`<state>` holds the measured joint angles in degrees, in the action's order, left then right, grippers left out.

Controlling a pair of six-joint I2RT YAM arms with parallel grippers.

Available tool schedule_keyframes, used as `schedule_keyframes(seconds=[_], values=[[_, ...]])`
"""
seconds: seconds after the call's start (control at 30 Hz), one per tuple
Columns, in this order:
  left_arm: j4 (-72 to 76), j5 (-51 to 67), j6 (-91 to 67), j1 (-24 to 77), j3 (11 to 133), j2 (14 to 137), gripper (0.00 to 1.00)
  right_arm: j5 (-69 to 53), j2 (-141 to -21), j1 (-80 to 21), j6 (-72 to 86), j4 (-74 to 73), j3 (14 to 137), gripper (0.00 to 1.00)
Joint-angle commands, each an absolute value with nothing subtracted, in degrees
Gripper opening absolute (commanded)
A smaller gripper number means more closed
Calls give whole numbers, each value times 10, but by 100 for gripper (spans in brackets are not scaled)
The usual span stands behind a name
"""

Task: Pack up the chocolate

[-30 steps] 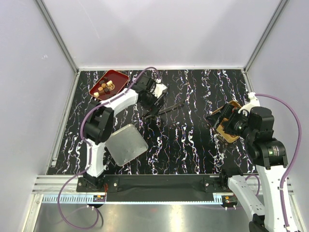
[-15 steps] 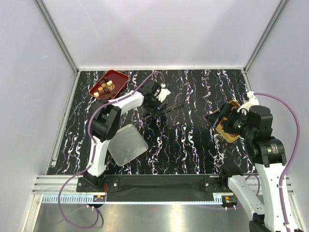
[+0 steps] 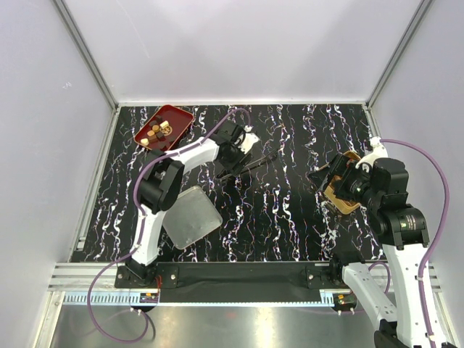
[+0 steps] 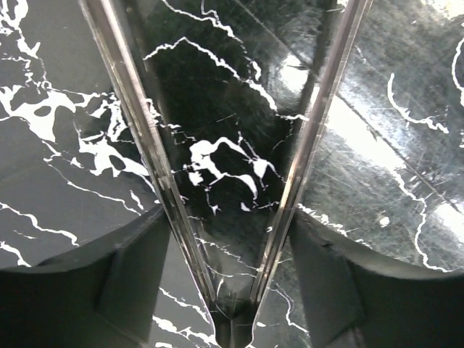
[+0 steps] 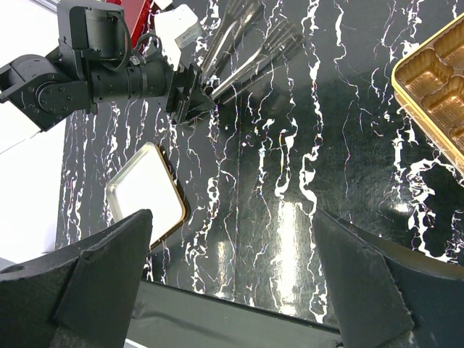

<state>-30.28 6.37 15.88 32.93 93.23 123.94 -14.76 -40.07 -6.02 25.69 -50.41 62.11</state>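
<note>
Chocolate (image 3: 158,130): small brown, tan and cream pcs, clustered in red tray (image 3: 181,116) at far-left corner of worktop (image 3: 290,217). Judged light, rigid, but easily scuffed or dented. Take each pc across its sides w/ min. squeeze, one at a time. Single pcs are too small to read any long axis; the cluster runs along the tray's diagonal, near-left to far-right. Clear tongs (image 4: 232,174) lie between tray and gold box (image 5: 435,87), V opening away from my wrist. My left fingers (image 4: 123,275) straddle the tong arms near the hinge; firm pinch or not, cannot tell. My right fingers (image 5: 101,283) are spread wide, holding nothing, near the box.
</note>
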Motion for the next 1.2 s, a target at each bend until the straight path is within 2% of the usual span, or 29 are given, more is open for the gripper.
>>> schedule_keyframes(seconds=[0.0, 0.4, 0.73, 1.17], values=[[-274, 49, 139, 330, 915, 1213, 65, -168, -396, -64, 253, -479, 621, 100], [-298, 58, 62, 330, 874, 1119, 53, -175, -378, -63, 264, -485, 620, 100], [-428, 27, 13, 330, 945, 1103, 52, -185, -376, -64, 274, -476, 614, 100], [-497, 11, -61, 333, 1007, 1032, 51, -189, -377, -64, 274, -467, 606, 100]])
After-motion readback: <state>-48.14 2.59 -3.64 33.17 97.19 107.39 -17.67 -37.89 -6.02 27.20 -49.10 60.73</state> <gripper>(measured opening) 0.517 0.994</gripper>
